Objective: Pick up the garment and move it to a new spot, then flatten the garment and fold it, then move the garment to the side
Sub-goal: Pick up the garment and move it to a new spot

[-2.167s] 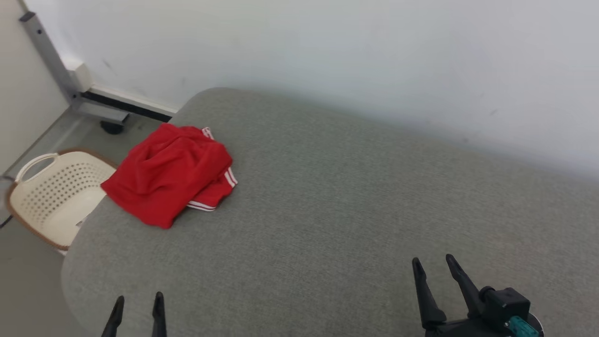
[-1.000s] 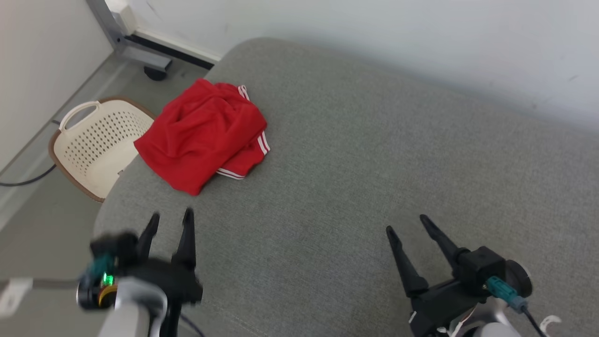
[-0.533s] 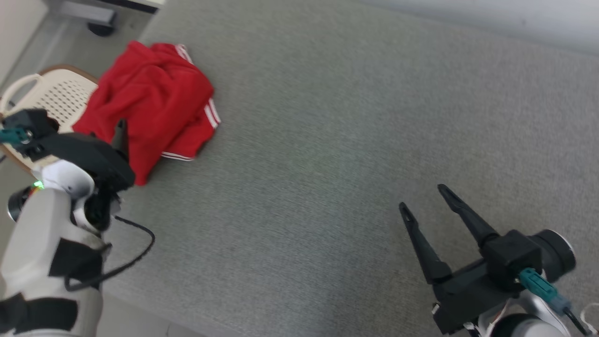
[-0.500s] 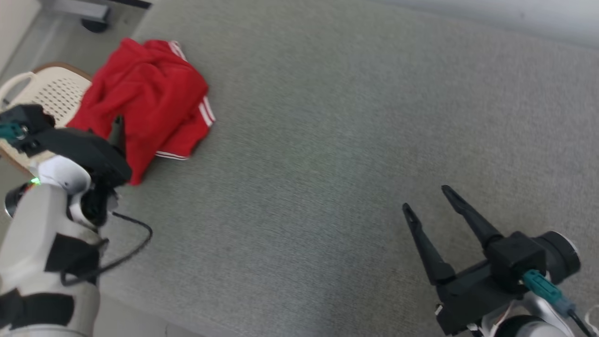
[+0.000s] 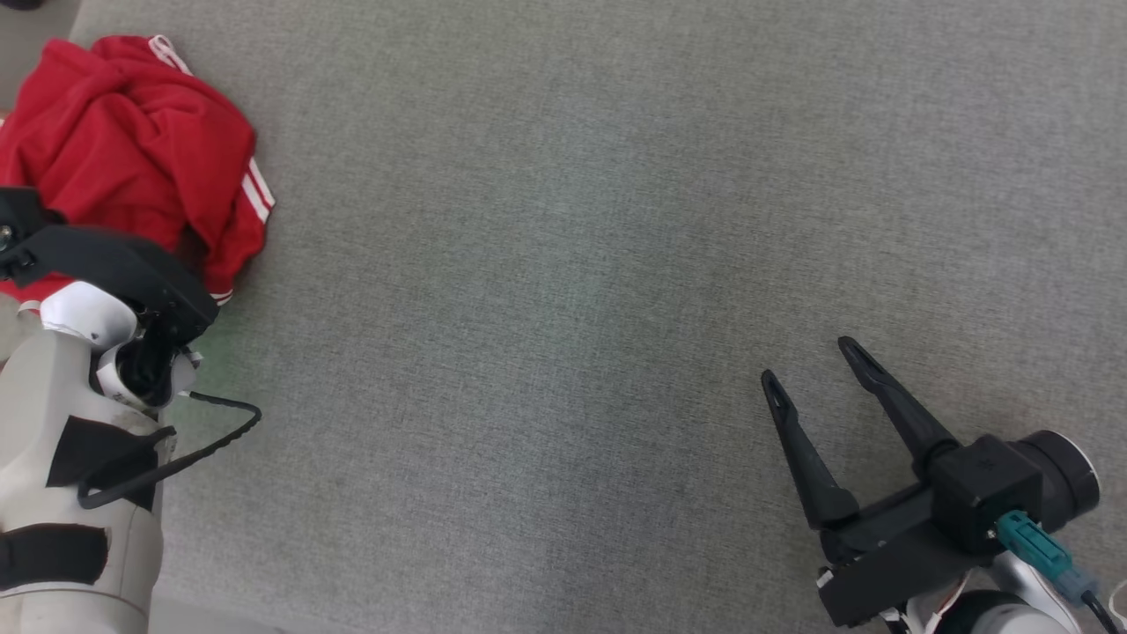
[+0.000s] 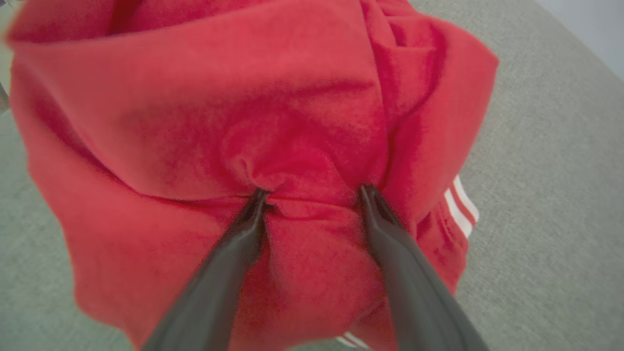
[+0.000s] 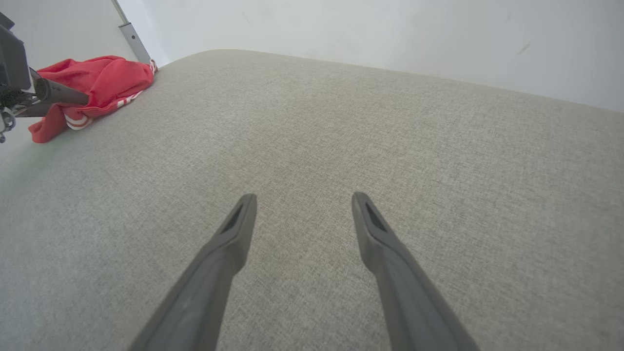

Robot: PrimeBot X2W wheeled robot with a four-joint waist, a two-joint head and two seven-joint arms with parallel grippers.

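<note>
Left hand (image 6: 313, 191) now deep in red garment (image 6: 219, 107), fingertips (image 6: 256, 202) lost among folds

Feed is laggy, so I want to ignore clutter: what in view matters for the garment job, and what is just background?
Job: red garment, bunched up; left gripper, open, fingertips pressed into it; right gripper, open, well away from it.
Background: grey padded surface; white wall; metal post.

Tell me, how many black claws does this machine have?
2. The left end effector presses into the red garment; the right end effector hovers open above the grey surface.
</note>
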